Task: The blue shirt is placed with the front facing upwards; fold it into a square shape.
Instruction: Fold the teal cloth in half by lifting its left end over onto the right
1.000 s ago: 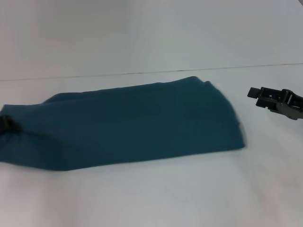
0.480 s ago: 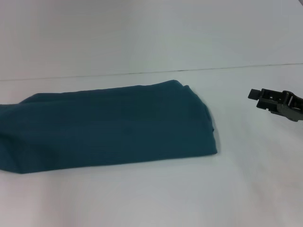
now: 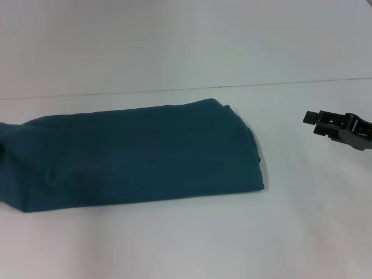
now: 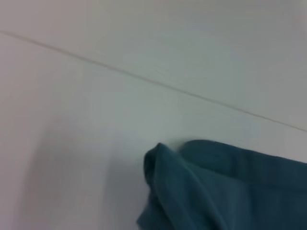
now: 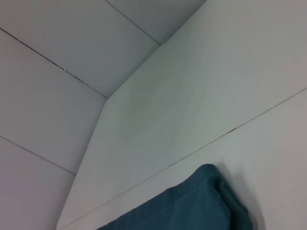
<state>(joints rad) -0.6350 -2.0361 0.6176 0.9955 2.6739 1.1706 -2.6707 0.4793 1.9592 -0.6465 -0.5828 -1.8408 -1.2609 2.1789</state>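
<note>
My right pincer hangs in the air on the right side, well apart from the blue shirt, and I cannot tell if it is spread or pressed together. My left pincer is out of sight past the left edge. The shirt lies on the white bench as a long folded strip. I think one more fold is left: bring one short end over the other to make a square. There are no boxes or bins here
</note>
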